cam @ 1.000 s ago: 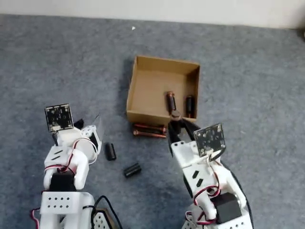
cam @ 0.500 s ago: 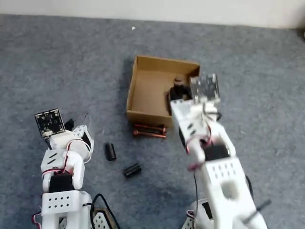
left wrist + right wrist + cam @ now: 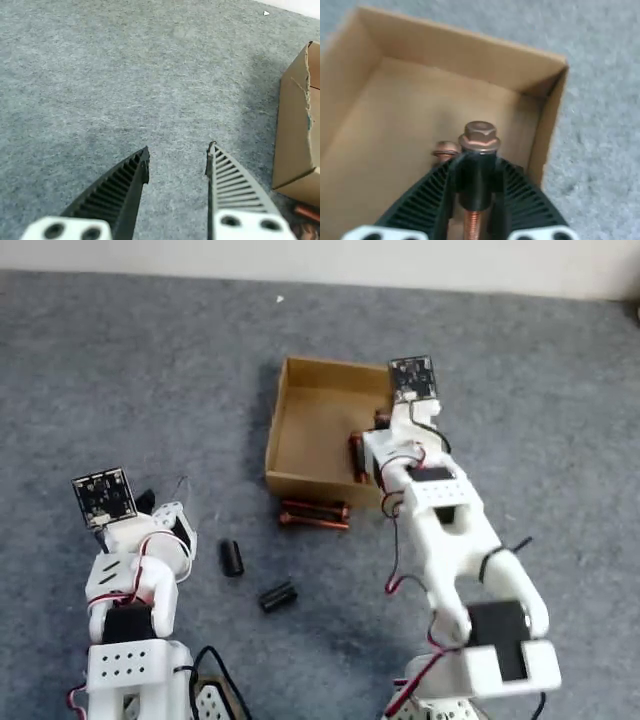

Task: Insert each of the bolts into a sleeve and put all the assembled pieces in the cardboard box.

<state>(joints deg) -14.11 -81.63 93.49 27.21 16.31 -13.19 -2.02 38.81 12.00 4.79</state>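
Your left gripper [image 3: 177,150] is nearest: claw spread wide, nothing between the fingers, hanging over bare carpet [image 3: 100,75] on the left side.

Next out, two black parts lie free on the carpet to the right of that arm. The nearer sleeve [image 3: 277,596] is closest to the arm bases, and the farther sleeve [image 3: 232,558] is just beyond it, not touching.

Past those, the copper bolts [image 3: 314,514] lie side by side against the outside of the near wall of the cardboard box [image 3: 320,390].

Your right arm reaches over the box's right half. The right gripper [image 3: 477,167] is clamped on the held sleeve [image 3: 475,185], which has a bolt through it. Its hex head [image 3: 479,136] pokes out past the fingertips, above the box floor. Another bolt head [image 3: 445,148] sits inside the box, just beside it.
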